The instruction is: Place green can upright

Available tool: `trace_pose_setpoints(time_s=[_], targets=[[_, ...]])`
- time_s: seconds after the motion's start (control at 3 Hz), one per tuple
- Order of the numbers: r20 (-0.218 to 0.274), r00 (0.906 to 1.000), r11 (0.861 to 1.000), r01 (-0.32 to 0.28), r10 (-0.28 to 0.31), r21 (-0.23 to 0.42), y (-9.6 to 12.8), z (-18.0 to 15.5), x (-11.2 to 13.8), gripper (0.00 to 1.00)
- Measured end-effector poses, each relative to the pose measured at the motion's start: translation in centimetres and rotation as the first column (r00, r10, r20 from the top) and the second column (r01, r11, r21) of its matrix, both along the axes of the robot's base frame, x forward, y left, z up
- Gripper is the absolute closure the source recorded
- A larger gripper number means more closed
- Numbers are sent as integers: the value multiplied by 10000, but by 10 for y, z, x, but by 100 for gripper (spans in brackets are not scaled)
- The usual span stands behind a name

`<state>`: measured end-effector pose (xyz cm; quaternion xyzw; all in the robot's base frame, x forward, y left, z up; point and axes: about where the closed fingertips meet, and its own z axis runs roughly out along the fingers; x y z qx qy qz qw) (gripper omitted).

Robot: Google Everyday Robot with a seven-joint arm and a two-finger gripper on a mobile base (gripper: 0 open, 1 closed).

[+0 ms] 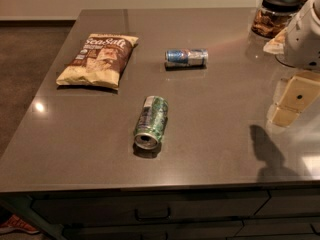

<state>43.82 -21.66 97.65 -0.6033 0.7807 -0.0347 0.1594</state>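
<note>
The green can (151,120) lies on its side near the middle of the grey countertop (215,134). Its open silver top points toward the front edge, and its green patterned body with a white patch points away. My gripper (291,103), cream-coloured under a white arm, hangs above the counter at the right edge of the view. It is well to the right of the can, apart from it and holding nothing that I can see. Its shadow falls on the counter below it.
A blue-and-silver can (186,57) lies on its side behind the green can. A Sea Salt chip bag (97,59) lies flat at the back left. A black-lidded glass jar (274,15) stands at the back right. Drawers run below the front edge.
</note>
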Motion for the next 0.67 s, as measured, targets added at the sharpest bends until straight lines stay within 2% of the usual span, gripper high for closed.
trace_pose_setpoints(time_s=[0.33, 0.67], targets=[[2, 10000, 10000, 0, 0, 0, 0, 0, 0, 0], [278, 9980, 9984, -568, 568, -16, 8, 1, 10, 0]])
